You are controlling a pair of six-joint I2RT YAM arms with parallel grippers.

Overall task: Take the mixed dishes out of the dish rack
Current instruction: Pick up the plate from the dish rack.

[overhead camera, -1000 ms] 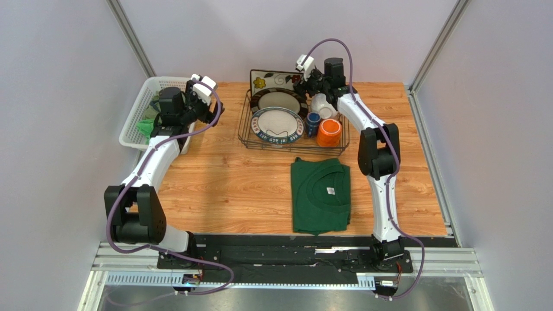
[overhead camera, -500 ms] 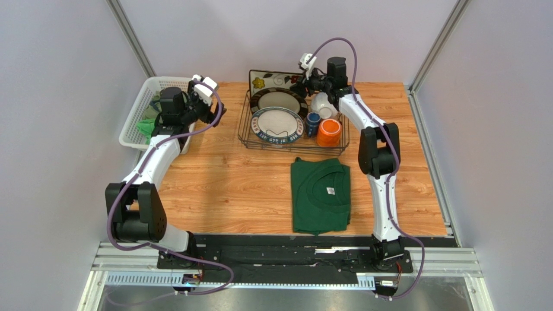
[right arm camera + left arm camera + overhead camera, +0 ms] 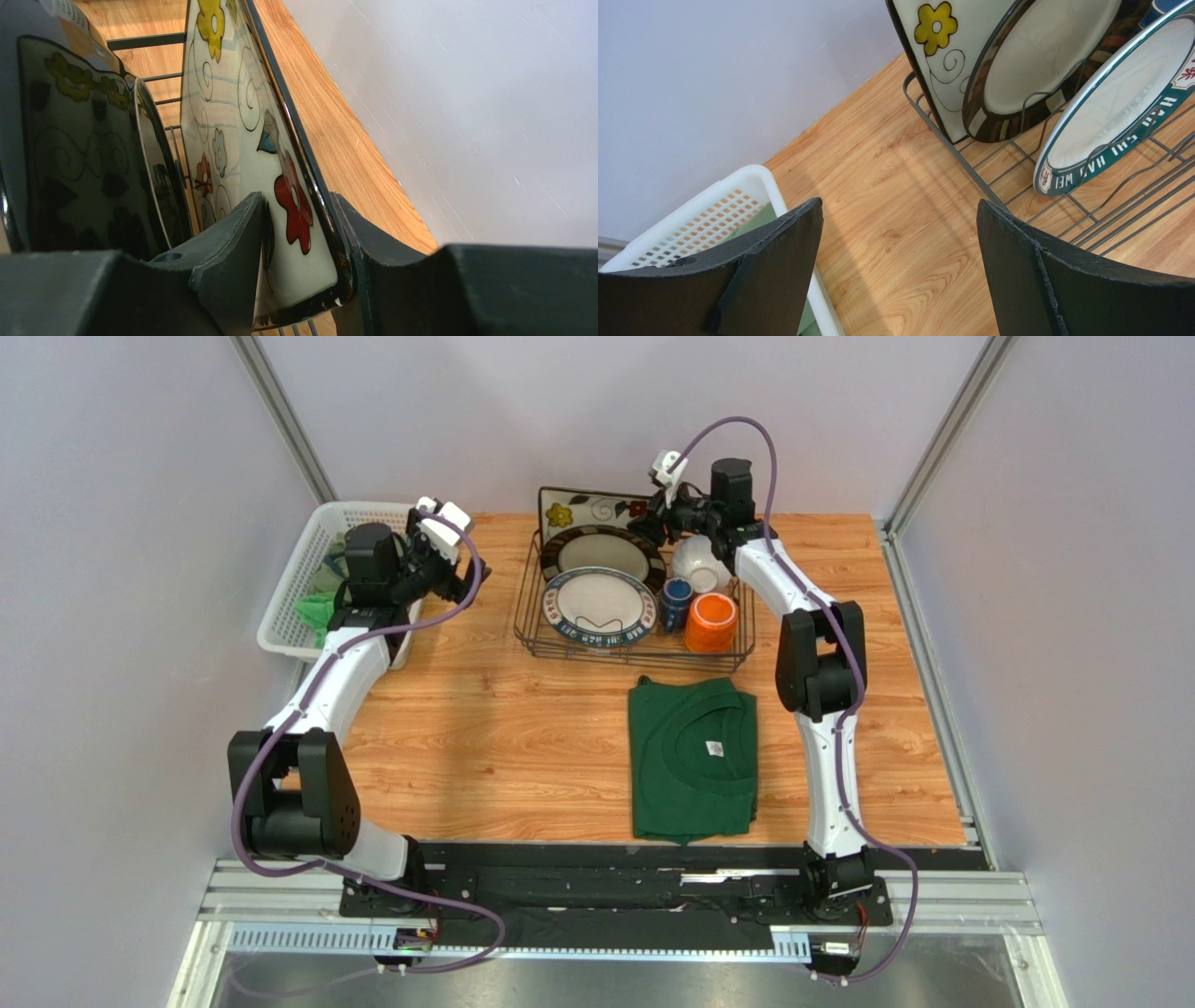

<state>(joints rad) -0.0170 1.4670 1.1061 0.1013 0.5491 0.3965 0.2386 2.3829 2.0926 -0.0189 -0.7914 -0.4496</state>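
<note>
The dark wire dish rack (image 3: 530,623) stands at the table's back. It holds the square flower plate (image 3: 589,507) upright at the back, a brown-rimmed round plate (image 3: 603,553), a teal-rimmed round plate (image 3: 601,605), a white bowl (image 3: 697,560), a dark blue mug (image 3: 676,599) and an orange mug (image 3: 713,620). My right gripper (image 3: 657,507) is shut on the square plate's right corner (image 3: 231,126), one finger on each face (image 3: 298,203). My left gripper (image 3: 456,574) is open and empty (image 3: 899,206) over bare table left of the rack (image 3: 962,168).
A white perforated basket (image 3: 302,567) with green items stands at the back left, close by my left gripper (image 3: 717,210). A folded green shirt (image 3: 690,756) lies in front of the rack. Grey walls close the back and sides.
My right wrist has shifted slightly back and to the right at the square plate's corner. The plate still stands in the rack. The left arm has hardly moved.
</note>
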